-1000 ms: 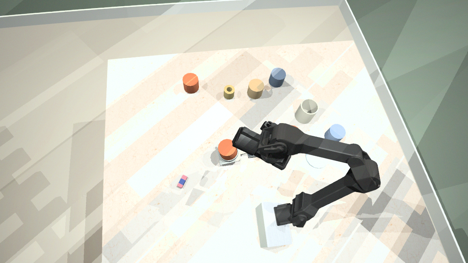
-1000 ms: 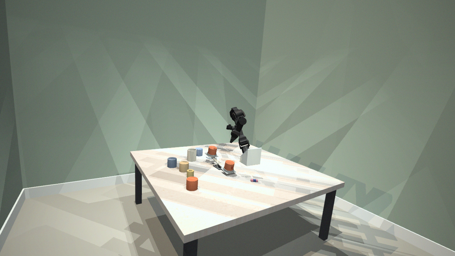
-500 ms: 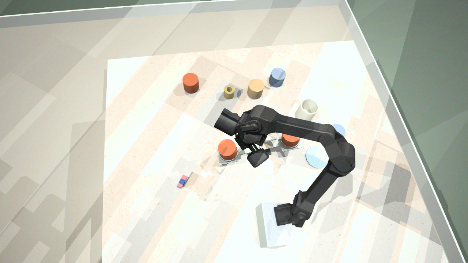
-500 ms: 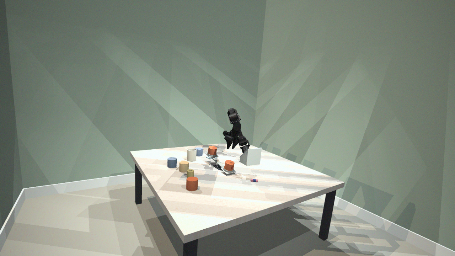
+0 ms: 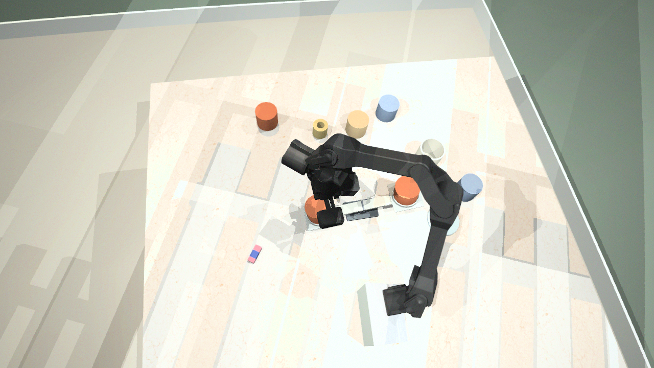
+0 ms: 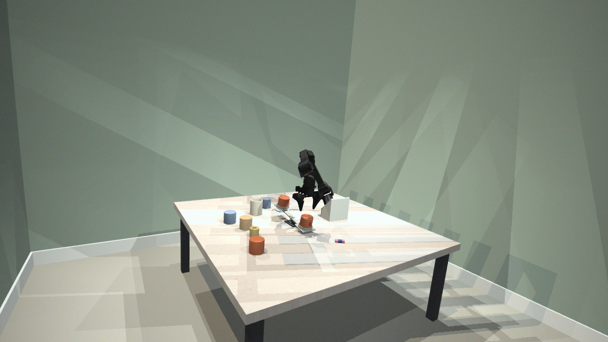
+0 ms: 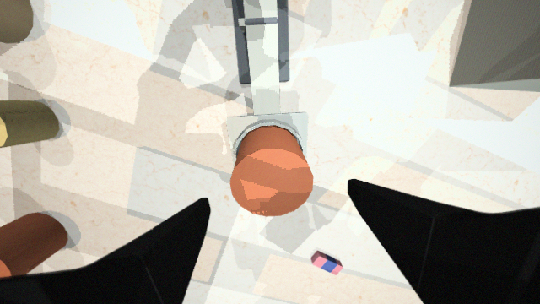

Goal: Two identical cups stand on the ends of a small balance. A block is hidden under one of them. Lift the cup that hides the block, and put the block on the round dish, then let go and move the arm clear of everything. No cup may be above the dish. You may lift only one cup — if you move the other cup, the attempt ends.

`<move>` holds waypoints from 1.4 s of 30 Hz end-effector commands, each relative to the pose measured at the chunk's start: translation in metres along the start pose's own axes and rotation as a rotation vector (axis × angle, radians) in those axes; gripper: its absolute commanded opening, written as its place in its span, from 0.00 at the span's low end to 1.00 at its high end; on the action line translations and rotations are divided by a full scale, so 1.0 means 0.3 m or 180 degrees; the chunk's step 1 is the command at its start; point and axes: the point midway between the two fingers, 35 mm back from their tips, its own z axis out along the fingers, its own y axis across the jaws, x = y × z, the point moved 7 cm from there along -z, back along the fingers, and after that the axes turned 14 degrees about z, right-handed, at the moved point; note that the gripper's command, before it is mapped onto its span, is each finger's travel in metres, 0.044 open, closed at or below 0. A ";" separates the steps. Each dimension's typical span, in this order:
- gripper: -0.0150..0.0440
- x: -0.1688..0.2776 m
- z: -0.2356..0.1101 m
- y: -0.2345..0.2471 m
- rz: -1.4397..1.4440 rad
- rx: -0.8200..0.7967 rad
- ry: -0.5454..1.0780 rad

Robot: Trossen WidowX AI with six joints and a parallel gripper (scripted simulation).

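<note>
Here, reading left to right from the small grey balance beam (image 5: 363,208): on its left pan stands an upside-down orange cylindrical cup (image 7: 271,169). The black parallel-jaw gripper (image 7: 278,219) hangs directly over it, jaws spread wide and holding nothing, one finger on each side, apparently lined up to descend and grasp. That choice suggests this end is judged the heavier one, though the tilt is hard to read. On the right pan stands the matching second orange cup (image 5: 406,190), untouched. Further right, the pale blue round dish (image 5: 453,227) peeks from under the arm. The block stays hidden; neither cup shows its contents.
</note>
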 end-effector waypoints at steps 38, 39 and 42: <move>1.00 0.022 0.186 0.015 0.0176 0.0067 0.0027; 1.00 0.022 0.191 0.014 0.0176 0.0067 0.0027; 1.00 0.022 0.208 0.014 0.0176 0.0067 0.0026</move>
